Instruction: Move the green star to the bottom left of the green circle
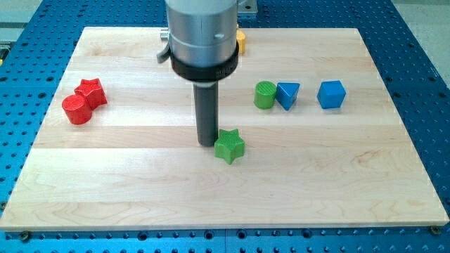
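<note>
My tip (207, 143) stands upright, touching the green star's (229, 145) left side; green circle (265, 95) lies up-right; no fingers fitted.

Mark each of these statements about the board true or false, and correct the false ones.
1. My tip sits just to the view's left of the green star. True.
2. The green star lies to the view's right of the green circle. False: it lies below it and to the view's left.
3. The green circle touches a blue triangle on its right in the view. True.
4. The blue cube is stacked on the blue triangle. False: it stands apart on the board, further to the view's right.
5. The red star and red circle sit together near the view's left edge. True.
6. A yellow block lies at the view's bottom. False: it peeks out near the top, behind the arm.
</note>
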Controlling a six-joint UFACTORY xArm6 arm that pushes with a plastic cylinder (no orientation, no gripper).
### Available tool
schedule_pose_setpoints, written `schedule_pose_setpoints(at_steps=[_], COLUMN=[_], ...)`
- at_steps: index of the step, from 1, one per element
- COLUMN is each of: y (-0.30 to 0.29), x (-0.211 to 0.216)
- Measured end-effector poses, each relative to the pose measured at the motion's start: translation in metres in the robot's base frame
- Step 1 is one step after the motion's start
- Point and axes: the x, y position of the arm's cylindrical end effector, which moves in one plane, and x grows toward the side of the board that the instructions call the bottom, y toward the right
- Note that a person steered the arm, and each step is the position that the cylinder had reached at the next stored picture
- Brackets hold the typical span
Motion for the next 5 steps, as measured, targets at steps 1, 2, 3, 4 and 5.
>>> schedule_pose_setpoints(at_steps=[1, 2, 3, 4, 5], y=[-0.005, 0.018, 0.02, 0.03, 0.06], x=[0.036, 0.037, 0.009, 0.025, 0.013])
